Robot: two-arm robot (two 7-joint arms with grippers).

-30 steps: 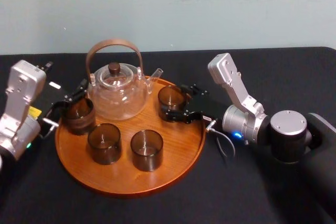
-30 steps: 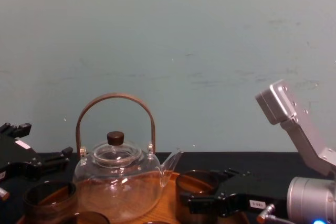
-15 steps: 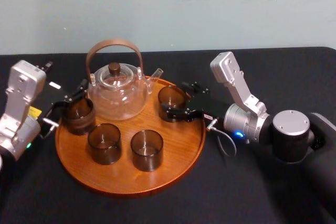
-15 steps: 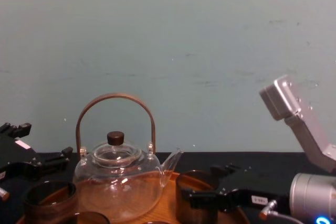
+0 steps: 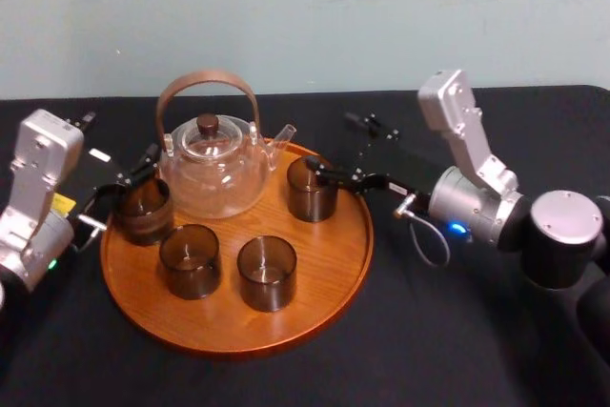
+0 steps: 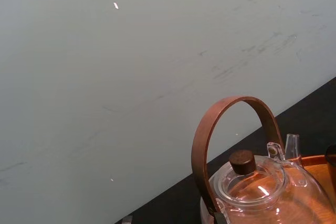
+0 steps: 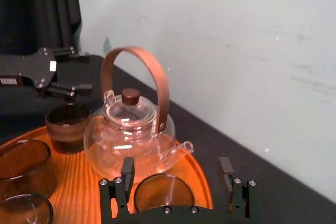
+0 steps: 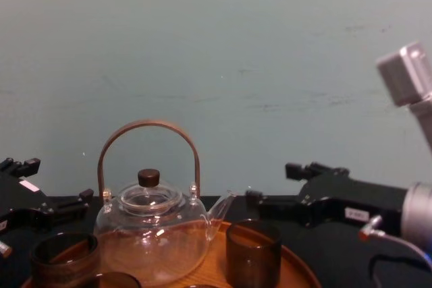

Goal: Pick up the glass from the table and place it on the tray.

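Note:
The round wooden tray (image 5: 329,264) lies on the black table (image 5: 448,331). A dark glass (image 5: 311,190) stands upright on the tray's right side, just by the teapot's spout. My right gripper (image 5: 331,143) hovers open behind and above that glass and touches nothing. In the right wrist view the glass (image 7: 164,192) sits low between the spread fingers (image 7: 126,170). From the chest the right gripper (image 8: 270,181) hangs above the glass (image 8: 253,254). My left gripper (image 5: 129,176) rests open at the tray's left edge, beside another glass (image 5: 143,209).
A clear glass teapot (image 5: 212,164) with a brown hoop handle stands at the back of the tray. Two more dark glasses (image 5: 190,260) (image 5: 266,273) stand at the tray's front. Black cloth lies bare right of the tray. A pale wall closes the back.
My right gripper has lifted from around the glass and drawn back to the right. The glass stays standing on the tray. The left arm has not moved.

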